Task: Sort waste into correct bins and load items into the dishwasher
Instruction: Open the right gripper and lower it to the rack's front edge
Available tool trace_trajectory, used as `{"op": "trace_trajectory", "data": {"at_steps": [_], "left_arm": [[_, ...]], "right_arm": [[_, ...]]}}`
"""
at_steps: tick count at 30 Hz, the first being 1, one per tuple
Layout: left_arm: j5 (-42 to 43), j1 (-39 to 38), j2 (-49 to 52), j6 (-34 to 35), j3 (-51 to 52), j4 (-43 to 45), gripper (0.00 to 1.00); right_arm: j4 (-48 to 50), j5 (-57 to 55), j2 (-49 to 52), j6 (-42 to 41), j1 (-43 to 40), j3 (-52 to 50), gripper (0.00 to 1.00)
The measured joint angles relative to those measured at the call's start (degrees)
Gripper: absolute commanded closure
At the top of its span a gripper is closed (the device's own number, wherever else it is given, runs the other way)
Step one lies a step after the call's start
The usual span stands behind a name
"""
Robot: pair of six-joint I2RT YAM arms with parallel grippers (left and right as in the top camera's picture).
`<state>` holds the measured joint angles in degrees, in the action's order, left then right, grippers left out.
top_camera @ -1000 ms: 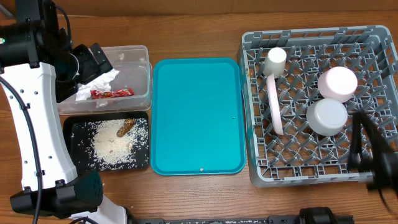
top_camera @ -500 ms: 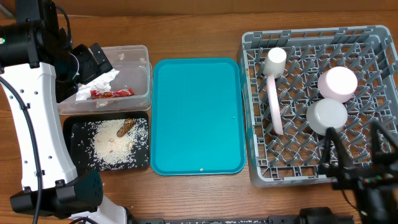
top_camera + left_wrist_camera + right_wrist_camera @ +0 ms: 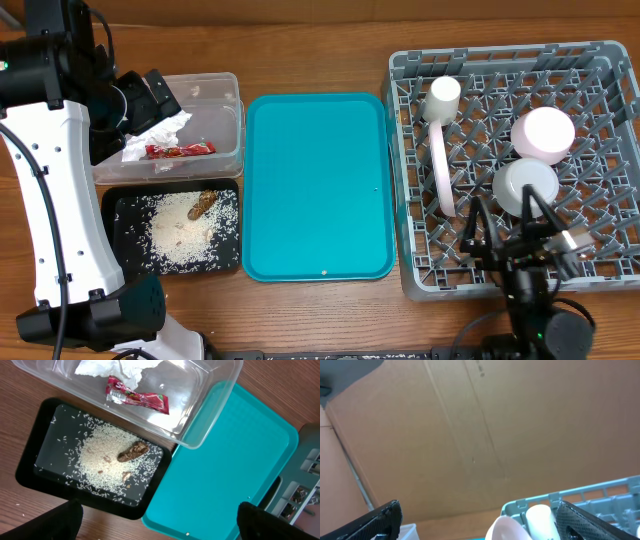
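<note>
Overhead view: the right gripper hangs wide open over the near edge of the rack, beside a white cup; the left gripper, also wide, hangs over the clear bin holding the wrapper

Wooden table — brown cardboard wall standing behind it.

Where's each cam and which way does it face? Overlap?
Overhead: above table, facing straight down at clear bin, black tray, teal tray, dish rack; left arm, right gripper show.
Left wrist: over the bins, facing down at them; own fingers at bottom corners.
Right wrist: low by the rack, facing across it at cardboard panel; own fingers at bottom corners.
Shared: overhead and left wrist both show the red wrapper.
</note>
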<state>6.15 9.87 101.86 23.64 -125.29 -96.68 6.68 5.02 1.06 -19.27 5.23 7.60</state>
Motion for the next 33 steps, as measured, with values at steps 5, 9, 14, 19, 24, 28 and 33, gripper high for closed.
{"op": "trace_trajectory", "data": {"at_steps": [5,9,14,19,24,28,33], "left_arm": [[0.0,0.0,0.0,0.0,0.0,0.0,0.00],[0.0,0.0,0.0,0.0,0.0,0.0,0.00],[0.0,0.0,0.0,0.0,0.0,0.0,0.00],[0.0,0.0,0.0,0.0,0.0,0.0,0.00],[0.0,0.0,0.0,0.0,0.0,0.0,0.00],[0.0,0.0,0.0,0.0,0.0,0.0,0.00],[0.0,0.0,0.0,0.0,0.0,0.0,0.00]], "right_arm": [[2.2,-1.7,-0.1,-0.2,1.7,-5.3,0.00],[-2.2,-3.7,-0.2,-0.3,3.0,-6.6,0.00],[-10.1,-4.6,-0.2,-0.3,3.1,-6.6,0.00],[-11.8,-4.6,-0.2,-0.3,3.1,-6.6,0.00],[-11.8,-4.6,-0.2,-0.3,3.1,-6.6,0.00],[-11.8,-4.6,-0.2,-0.2,3.1,-6.6,0.00],[-11.8,-4.6,-0.2,-0.3,3.1,-6.6,0.00]]}}
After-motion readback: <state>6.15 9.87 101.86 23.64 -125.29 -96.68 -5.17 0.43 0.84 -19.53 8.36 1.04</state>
